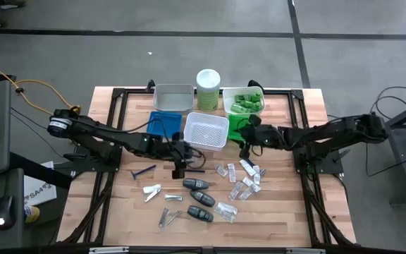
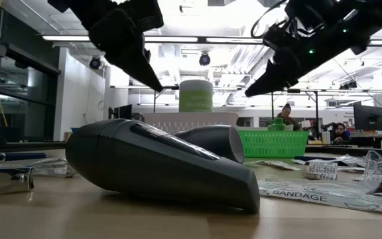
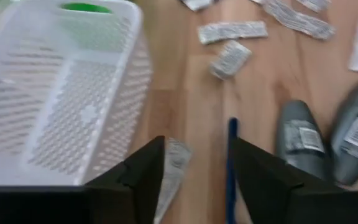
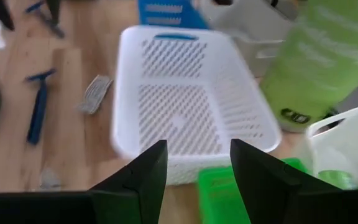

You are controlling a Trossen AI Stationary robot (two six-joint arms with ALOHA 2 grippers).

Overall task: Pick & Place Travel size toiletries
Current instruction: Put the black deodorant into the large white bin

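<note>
Your left gripper (image 1: 180,168) hovering spread over a blue razor (image 3: 231,163), right gripper (image 1: 245,150) gaping empty by the green basket (image 4: 185,93).

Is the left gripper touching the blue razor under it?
Apart. In the left wrist view the left gripper has open jaws, and the blue razor lies between them on the table with bare wood on both sides.

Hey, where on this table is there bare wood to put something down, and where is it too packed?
Free: the front right corner of the table, right of the clear packets, and the left strip beside the blue razor. Crowded: the back row of trays around the white basket, and the centre among the dark grey cases.
</note>
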